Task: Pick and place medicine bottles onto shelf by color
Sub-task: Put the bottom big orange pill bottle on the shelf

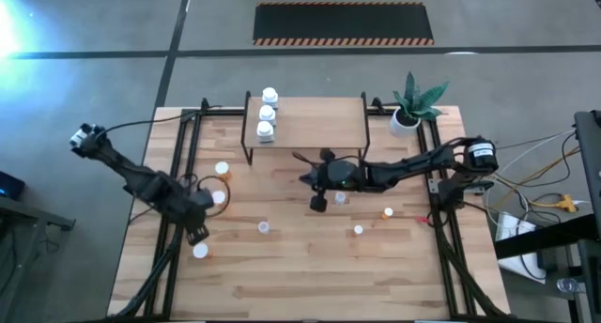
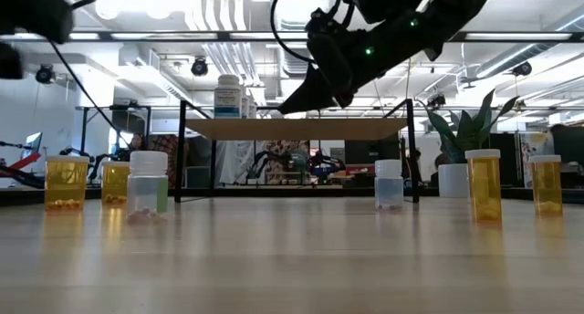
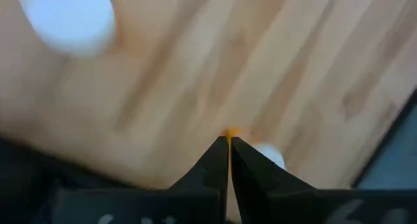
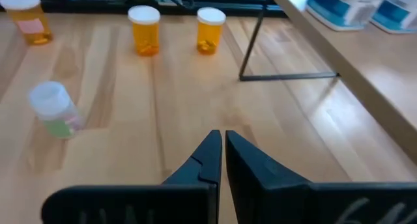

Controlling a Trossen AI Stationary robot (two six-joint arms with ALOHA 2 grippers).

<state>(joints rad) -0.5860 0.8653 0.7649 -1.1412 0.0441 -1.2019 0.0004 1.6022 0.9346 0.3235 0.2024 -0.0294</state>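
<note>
Dark, wedge-shaped fingers fill the near edge of each wrist view. In the right wrist view the right gripper (image 4: 222, 142) has its tips pressed together, holding nothing, above pale plank wood. Beyond stand 2 orange bottles (image 4: 144, 30) with white caps, a 3rd orange one (image 4: 26, 15) toward 10 o'clock, and a clear bottle (image 4: 53, 107) at 9 o'clock. The shelf (image 4: 352, 61), smooth light board on a thin black leg, runs off toward 2 o'clock.

In the left wrist view the left gripper (image 3: 229, 142) is also pinched closed and empty, with a blurred white cap (image 3: 67, 19) at 11 o'clock.

From the low view, translucent amber cylinders stand at both edges, and a clear bottle (image 2: 148, 182) at 8 o'clock.

From the high view, 3 white bottles (image 1: 268, 114) already sit in a row at the shelf's 9 o'clock end. The right arm hovers just in front of the shelf; the left arm moves quickly at 8 o'clock beside an orange bottle (image 1: 223, 170).

I judge this a between-picks moment: white is sorted, orange and clear remain. Next, a gripper must spread its fingers, drop over 1 upright bottle, and close below the cap; the smooth, light plastic could tip if nudged.
</note>
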